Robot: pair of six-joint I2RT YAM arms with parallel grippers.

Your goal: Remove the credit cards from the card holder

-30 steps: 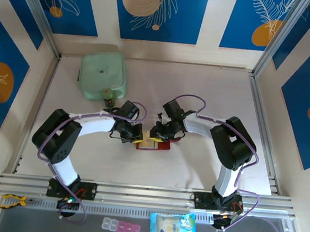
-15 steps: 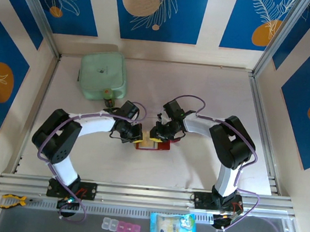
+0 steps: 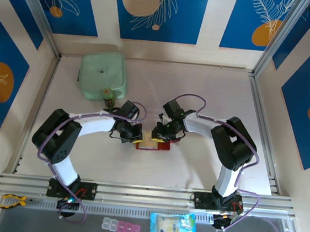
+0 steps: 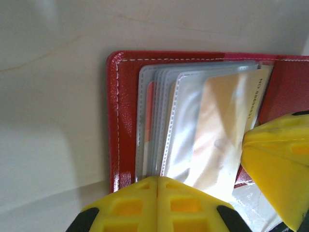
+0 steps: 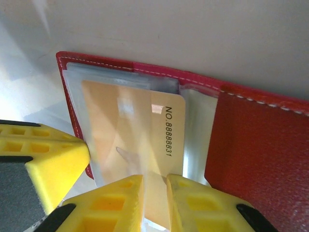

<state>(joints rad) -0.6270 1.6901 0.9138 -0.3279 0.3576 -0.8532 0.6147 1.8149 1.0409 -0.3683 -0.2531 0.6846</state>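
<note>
Tan plastic credit card (image 5: 130,140), partly out of the flat red leather-like card holder (image 5: 260,145), which lies open on the pale table (image 4: 58,38) under both claws' tips.
The right claw (image 5: 155,187) straddles the card's near edge, and the card reaches straight ahead of its tips, partly clear of a cloudy sleeve. The left claw (image 4: 157,192), fingers pressed together, bears on the holder's edge just left of it, seemingly pinning it. The extraction looks under way; next the right claw needs to close on the card. A reddish card edge shows in the stacked sleeves (image 4: 154,121).
</note>
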